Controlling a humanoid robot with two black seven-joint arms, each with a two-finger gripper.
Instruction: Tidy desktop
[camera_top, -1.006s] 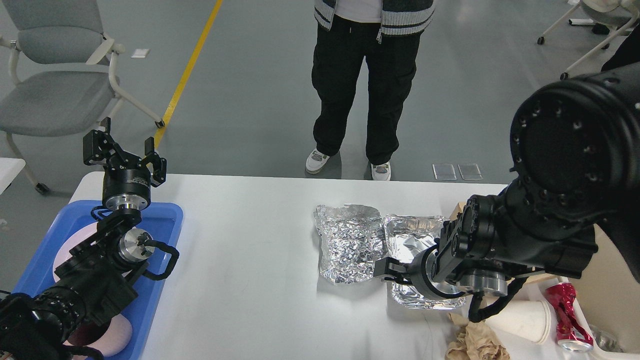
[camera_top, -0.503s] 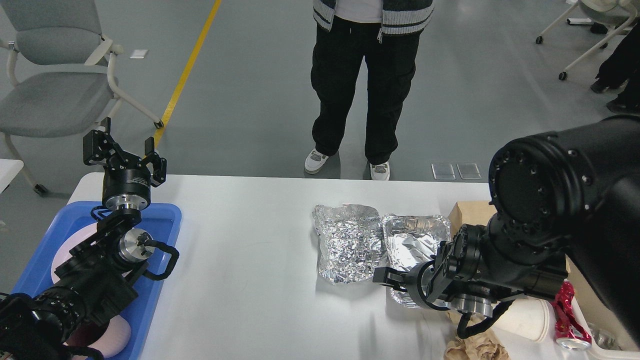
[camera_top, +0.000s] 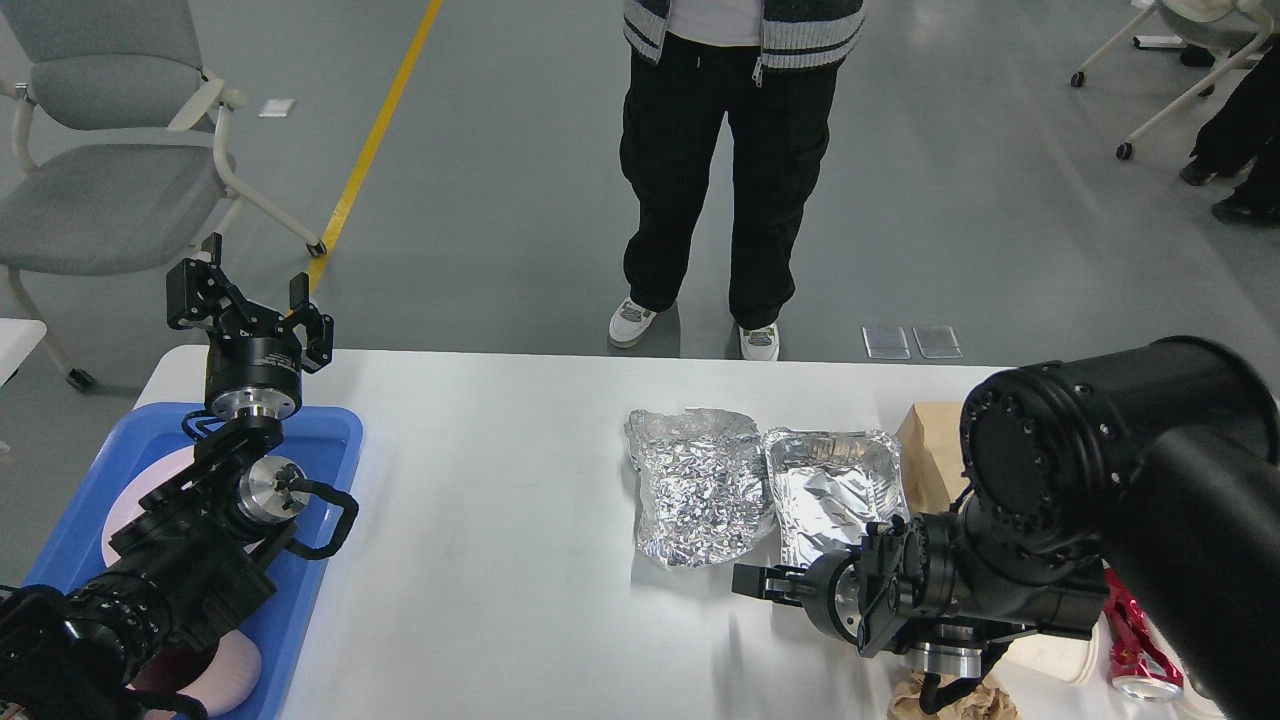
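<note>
Head view: left gripper (camera_top: 248, 300) hangs wide open above the blue tray (camera_top: 335, 430); right gripper (camera_top: 757, 583), fingers indistinguishable, sits just beside the foil tray (camera_top: 835, 480) on the desktop (camera_top: 500, 500).

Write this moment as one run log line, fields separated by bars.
task: tidy desktop | left gripper: open, above blue tray | right gripper: cannot tell, near foil tray

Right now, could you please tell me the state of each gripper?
Left gripper: open, holding nothing.
Right gripper: cannot be told; fingers seen end-on.
</note>
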